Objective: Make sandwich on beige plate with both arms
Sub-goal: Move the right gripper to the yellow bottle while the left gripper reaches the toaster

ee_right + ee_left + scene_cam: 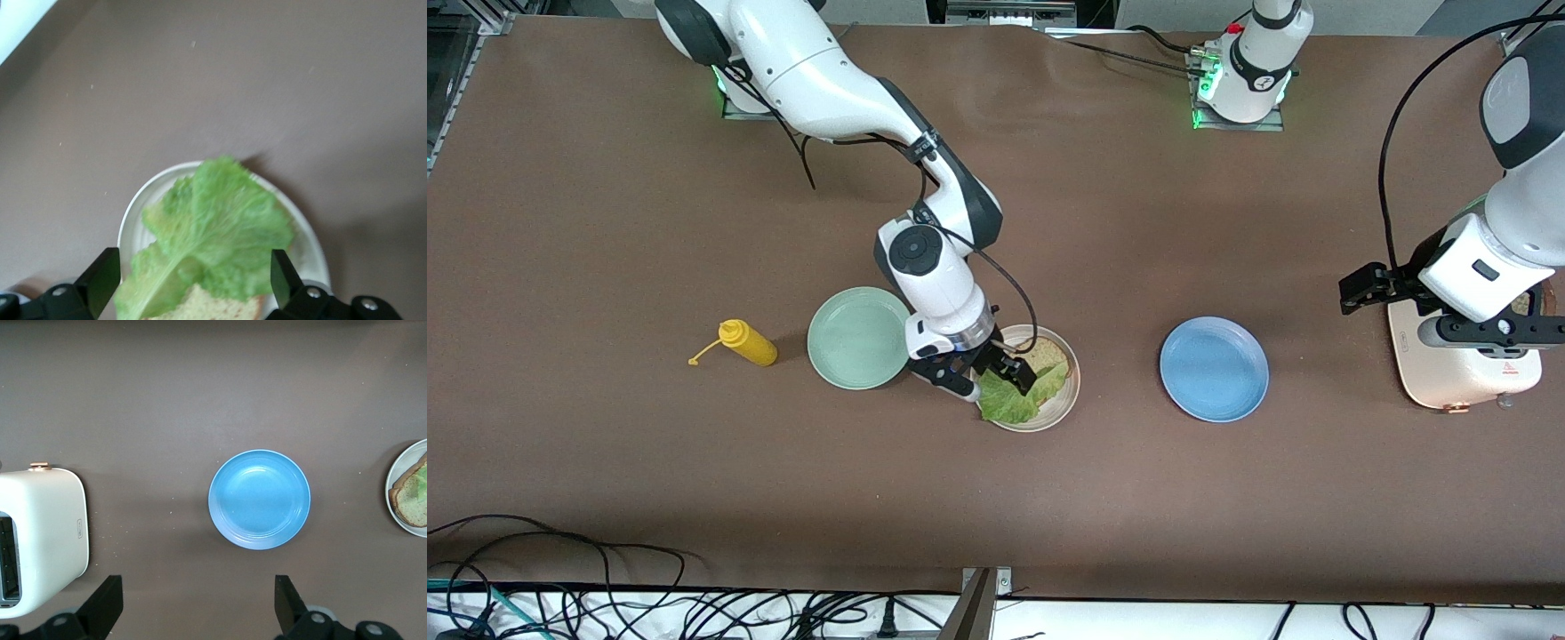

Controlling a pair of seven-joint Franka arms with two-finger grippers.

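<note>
Right pincer hangs spread right over the lettuce leaf, which lies on a bread slice on the beige plate. Left pincer, also spread, waits over the toaster, probably where the second slice sits.

Lettuce lay on bread on the middle plate, between two other plates.

Brown table (plates: mint, beige, blue); mustard bottle; toaster.
</note>
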